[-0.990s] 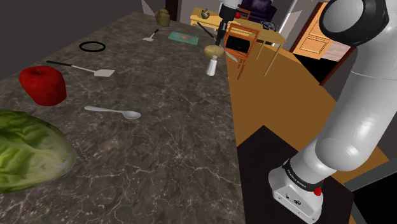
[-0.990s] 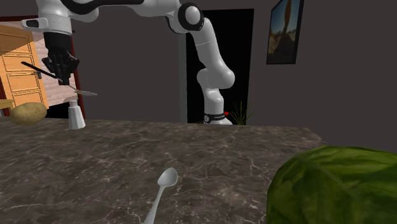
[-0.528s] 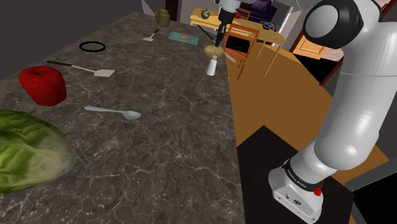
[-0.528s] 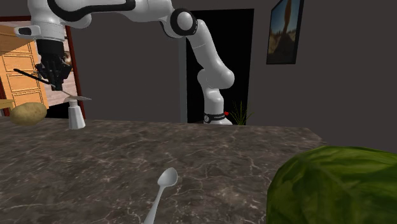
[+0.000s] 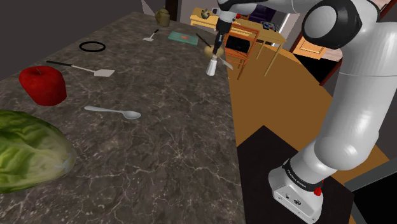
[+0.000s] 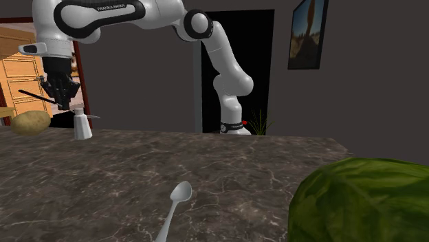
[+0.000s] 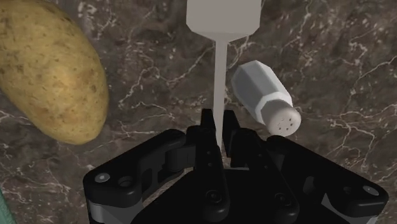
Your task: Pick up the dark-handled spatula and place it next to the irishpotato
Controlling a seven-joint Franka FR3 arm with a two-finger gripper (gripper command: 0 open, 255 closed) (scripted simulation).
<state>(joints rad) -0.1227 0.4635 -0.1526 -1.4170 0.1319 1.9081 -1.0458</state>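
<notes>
Veined stone counter (image 7: 331, 63), rough speckled potato (image 7: 51, 70)

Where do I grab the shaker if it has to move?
Across its faceted body just below the holed cap, coming down from above: the shaker stands upright and narrows upward. The hand is shut on the spatula, so release that first.

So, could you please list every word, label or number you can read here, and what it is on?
"FRANKA EMIKA": on the arm's dark link, second exterior view.
Lettering on the arm's base ring, shoulder view: too small to read.
Nothing else bears text.
</notes>
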